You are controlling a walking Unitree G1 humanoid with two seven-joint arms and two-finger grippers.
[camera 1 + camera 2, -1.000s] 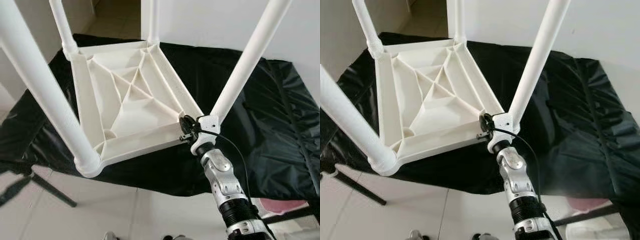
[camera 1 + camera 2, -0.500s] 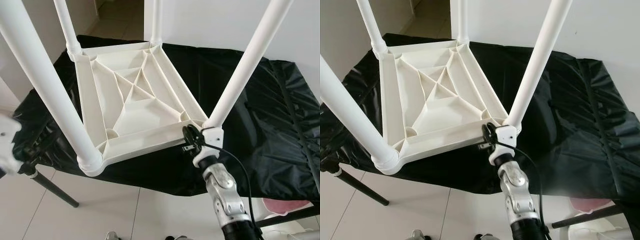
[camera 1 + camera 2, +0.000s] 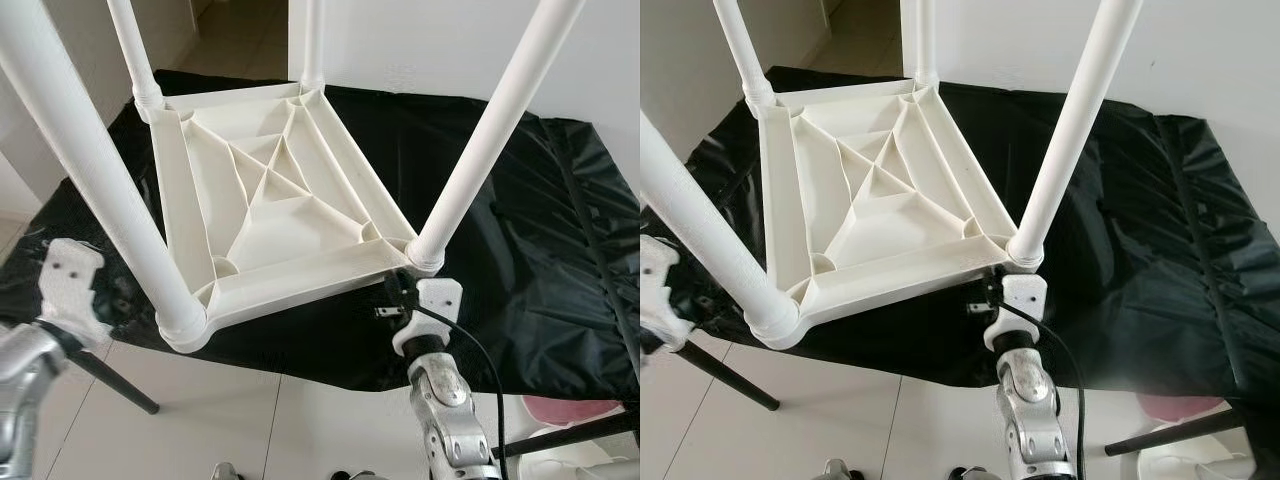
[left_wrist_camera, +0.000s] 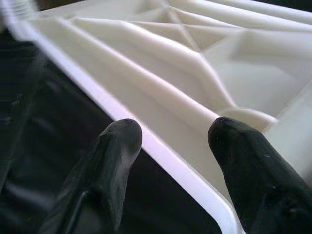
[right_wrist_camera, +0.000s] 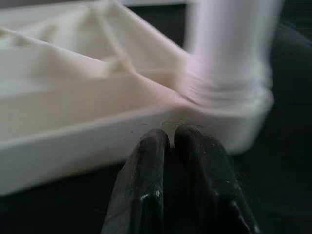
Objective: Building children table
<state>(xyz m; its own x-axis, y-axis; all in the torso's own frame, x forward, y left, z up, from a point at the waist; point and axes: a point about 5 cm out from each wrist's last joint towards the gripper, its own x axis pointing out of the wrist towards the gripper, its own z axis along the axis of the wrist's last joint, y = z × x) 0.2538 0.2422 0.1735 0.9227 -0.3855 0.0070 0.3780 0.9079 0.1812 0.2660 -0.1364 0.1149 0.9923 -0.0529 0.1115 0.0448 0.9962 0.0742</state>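
Note:
A white plastic children's table [image 3: 270, 215] lies upside down on a black-covered surface, its legs pointing up. The near-right leg [image 3: 480, 140] stands in its corner socket, and the near-left leg [image 3: 90, 170] rises at the left. My right gripper [image 5: 170, 134] is shut with nothing in it, its fingertips just short of the table's side wall below that near-right socket. My left gripper [image 4: 173, 131] is open at the table's left edge. The white rim [image 4: 161, 151] runs between its two black fingers [image 4: 119, 146].
A black sheet [image 3: 520, 230] covers the work surface and hangs over its front edge. A black stand leg [image 3: 110, 380] slants across the tiled floor at the lower left. Something pink [image 3: 570, 410] lies low at the right. A white wall stands behind.
My right gripper has drawn back from the near-right corner toward me and sunk a little. My left arm has come up into view at the table's left side.

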